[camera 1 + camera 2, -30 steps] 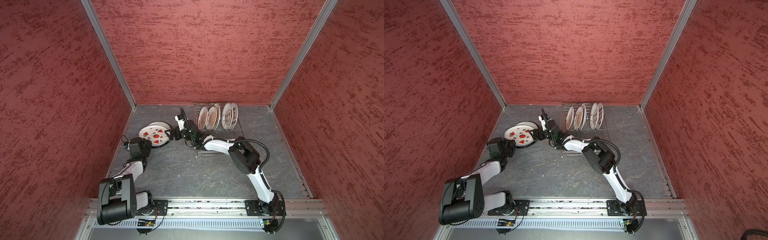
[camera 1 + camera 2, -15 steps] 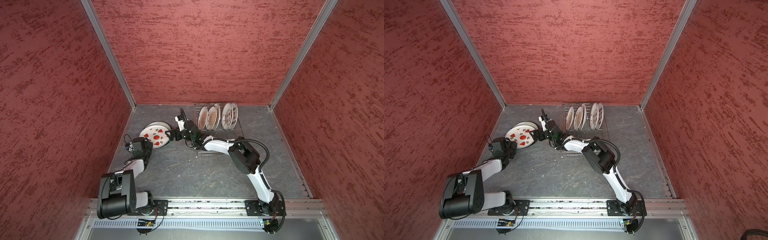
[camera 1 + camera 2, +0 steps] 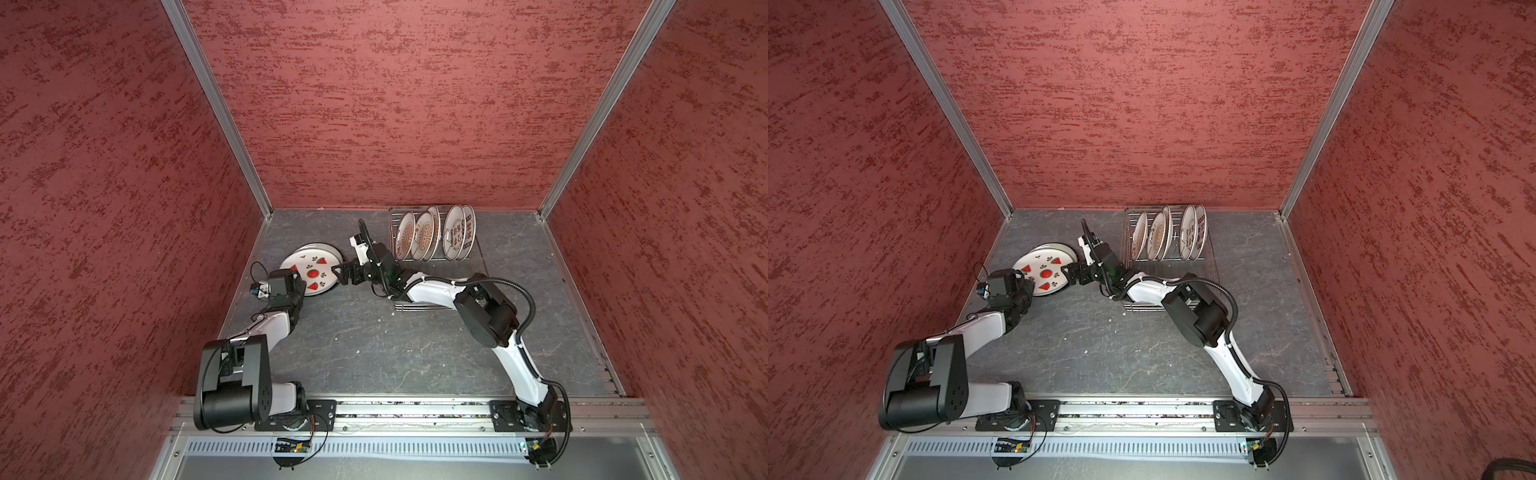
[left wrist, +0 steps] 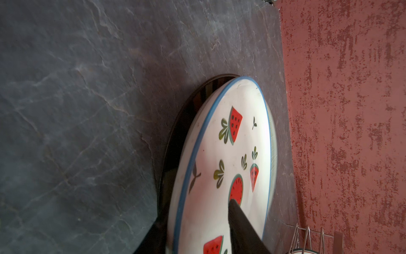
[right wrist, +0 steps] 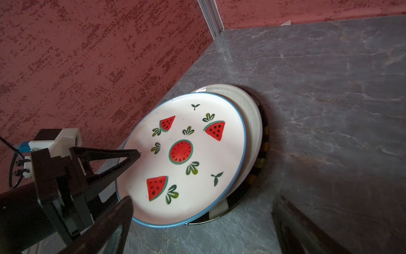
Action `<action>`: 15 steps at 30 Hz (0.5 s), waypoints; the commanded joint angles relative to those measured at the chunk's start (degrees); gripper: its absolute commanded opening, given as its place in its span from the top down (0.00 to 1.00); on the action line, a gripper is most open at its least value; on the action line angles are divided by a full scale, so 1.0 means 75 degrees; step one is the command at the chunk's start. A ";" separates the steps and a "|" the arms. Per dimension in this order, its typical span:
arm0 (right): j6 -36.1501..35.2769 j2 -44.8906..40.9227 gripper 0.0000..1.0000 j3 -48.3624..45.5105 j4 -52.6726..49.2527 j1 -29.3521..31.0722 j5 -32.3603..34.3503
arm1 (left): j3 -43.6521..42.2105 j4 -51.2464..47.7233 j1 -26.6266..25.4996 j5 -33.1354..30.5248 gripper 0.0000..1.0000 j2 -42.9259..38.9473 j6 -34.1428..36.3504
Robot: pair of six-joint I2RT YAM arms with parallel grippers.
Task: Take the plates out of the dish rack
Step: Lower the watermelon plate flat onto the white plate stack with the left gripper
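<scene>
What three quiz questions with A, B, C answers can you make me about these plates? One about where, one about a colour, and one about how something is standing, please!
1. Where is the watermelon plate?
A) In a sink.
B) On top of a stack of plates on the table.
C) Leaning on the red wall.

2. What colour is the line around its rim?
A) Yellow.
B) Pink.
C) Blue.

3. How are the plates in the dish rack placed?
A) Standing on edge.
B) Lying flat in a pile.
C) Face down, spread apart.

Answers:
1. B, it lies on other plates, left of the rack in both top views.
2. C, the right wrist view shows a thin blue line around its edge.
3. A, they stand on edge, side by side, in both top views.
</scene>
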 commanded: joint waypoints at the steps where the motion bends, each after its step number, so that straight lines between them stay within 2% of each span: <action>1: -0.0099 0.0059 0.01 0.0123 0.0034 -0.0034 -0.0064 | 0.0281 0.0123 -0.0057 -0.0222 0.45 0.0190 0.0161; 15: -0.0096 0.0176 0.01 0.0301 -0.0036 -0.0058 -0.0131 | 0.0521 -0.0045 -0.0022 -0.0549 0.44 0.0338 0.0142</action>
